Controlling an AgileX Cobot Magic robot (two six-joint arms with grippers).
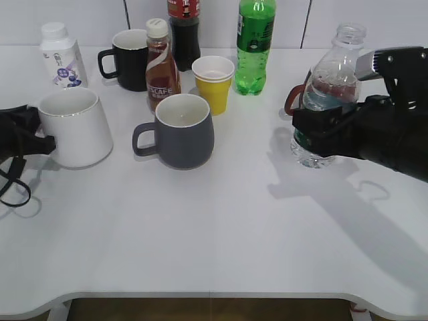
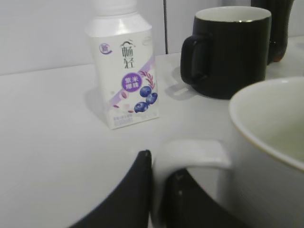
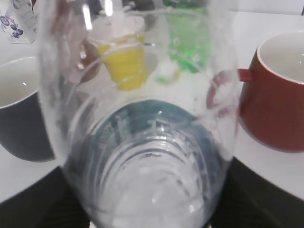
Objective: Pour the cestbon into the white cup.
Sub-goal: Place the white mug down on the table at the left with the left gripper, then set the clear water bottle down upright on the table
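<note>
Grey mug [image 1: 177, 130]; yellow cup [image 1: 213, 83]

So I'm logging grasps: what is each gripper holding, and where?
Right gripper clamps the cestbon bottle around its lower body. Left gripper pinches the white cup by its handle.

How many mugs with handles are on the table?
4. A large white ceramic mug sits far left; a black mug at the back; a dark grey mug in the middle; a red mug behind the clear plastic bottle, mostly hidden from the front.
</note>
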